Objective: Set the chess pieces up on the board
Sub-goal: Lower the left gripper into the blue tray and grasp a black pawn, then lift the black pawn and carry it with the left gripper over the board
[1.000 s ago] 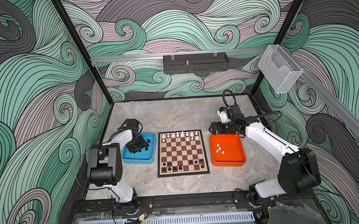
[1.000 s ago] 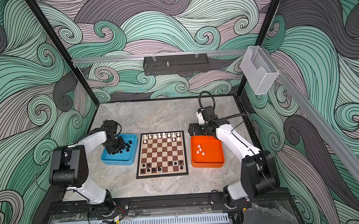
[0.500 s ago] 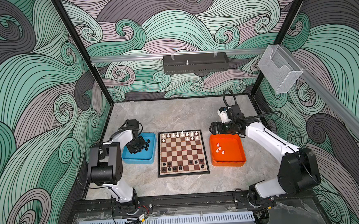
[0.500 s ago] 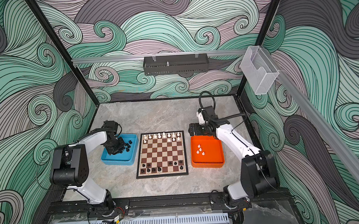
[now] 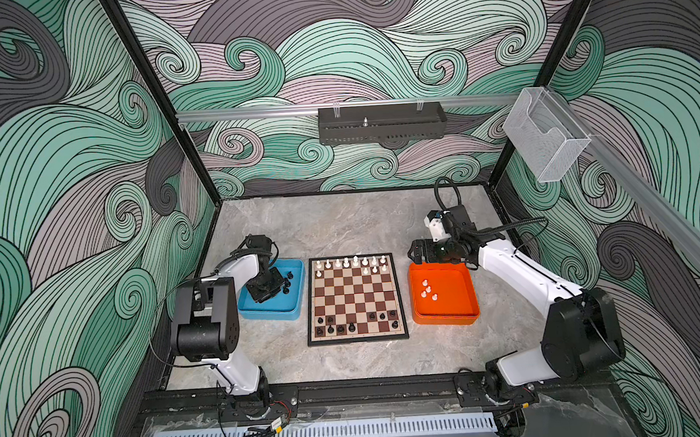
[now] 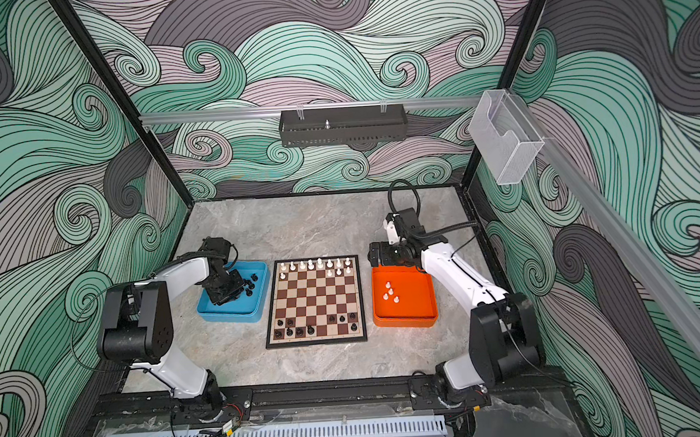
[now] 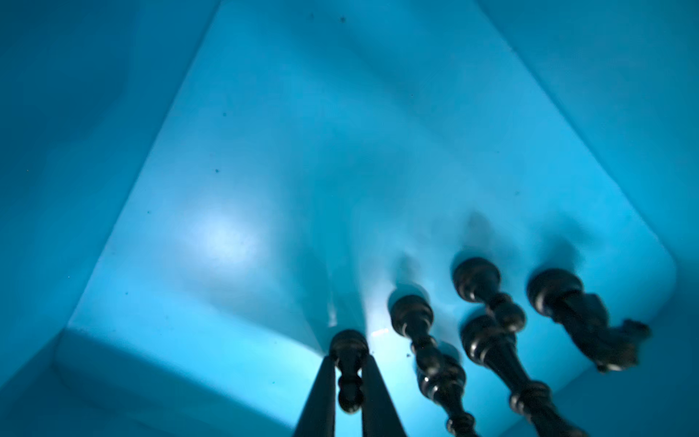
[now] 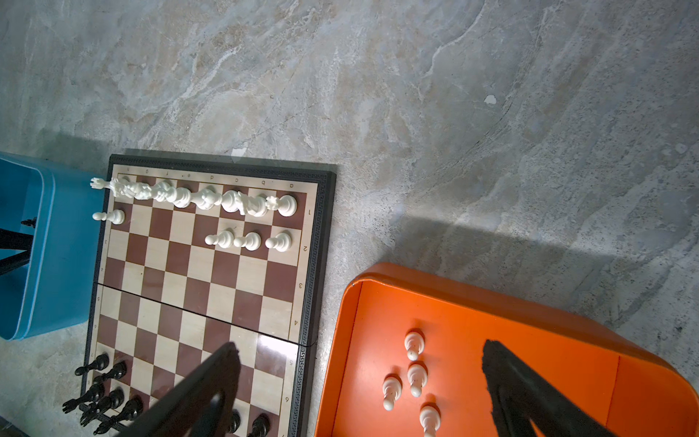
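Note:
The board (image 5: 356, 306) lies mid-table, with white chess pieces (image 5: 355, 262) along its far rows and black ones (image 5: 346, 326) along its near rows. My left gripper (image 7: 348, 361) is down inside the blue tray (image 5: 270, 311), shut on a black pawn (image 7: 348, 344) whose stem sits between the fingers (image 7: 325, 397). Several more black pieces (image 7: 488, 340) lie beside it. My right gripper (image 8: 359, 350) hangs open over the far left corner of the orange tray (image 8: 567, 340), where several white pawns (image 8: 414, 374) stand. In both top views, the grippers (image 5: 267, 293) (image 6: 377, 255) are over the trays.
The blue tray (image 6: 233, 314) sits just left of the board (image 6: 316, 305), the orange tray (image 6: 404, 322) just right. A black box (image 5: 382, 122) hangs on the back rail and a clear bin (image 5: 545, 141) on the right rail. Patterned walls close in the marble table (image 5: 340, 224).
My left gripper's jaws have closed in on the black pawn inside the blue tray. The right arm has stayed put with its jaws wide.

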You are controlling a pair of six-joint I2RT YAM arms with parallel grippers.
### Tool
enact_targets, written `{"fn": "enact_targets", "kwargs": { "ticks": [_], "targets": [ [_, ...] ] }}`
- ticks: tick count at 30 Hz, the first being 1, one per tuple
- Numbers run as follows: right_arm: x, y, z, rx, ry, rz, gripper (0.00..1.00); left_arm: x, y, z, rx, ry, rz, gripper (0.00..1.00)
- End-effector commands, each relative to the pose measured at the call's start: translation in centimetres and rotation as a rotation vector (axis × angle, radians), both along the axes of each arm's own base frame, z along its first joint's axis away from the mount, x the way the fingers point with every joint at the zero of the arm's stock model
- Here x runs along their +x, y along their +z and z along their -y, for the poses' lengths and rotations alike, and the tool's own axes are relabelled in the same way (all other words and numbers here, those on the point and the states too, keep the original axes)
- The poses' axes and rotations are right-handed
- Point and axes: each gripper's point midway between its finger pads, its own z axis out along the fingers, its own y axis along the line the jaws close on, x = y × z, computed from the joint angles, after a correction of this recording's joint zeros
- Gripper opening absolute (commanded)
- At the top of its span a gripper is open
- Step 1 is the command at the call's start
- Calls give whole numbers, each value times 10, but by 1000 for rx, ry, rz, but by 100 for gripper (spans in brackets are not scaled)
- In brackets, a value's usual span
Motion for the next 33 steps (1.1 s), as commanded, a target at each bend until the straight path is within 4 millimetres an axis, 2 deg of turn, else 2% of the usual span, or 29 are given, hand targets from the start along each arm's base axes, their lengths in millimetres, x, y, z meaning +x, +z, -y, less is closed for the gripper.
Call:
{"fn": "enact_targets", "kwargs": {
  "ticks": [1, 15, 33],
  "targets": [
    [-1, -6, 1, -5, 6, -12, 100, -5, -1, -5, 16, 16, -21, 12],
    [-1, -5, 1, -4, 7, -10, 100, -8, 11, -5, 21, -3, -35, 12],
    [0, -3, 1, 1, 5, -4, 100, -11, 54, 3, 2, -153, 3, 12]
  ]
}}
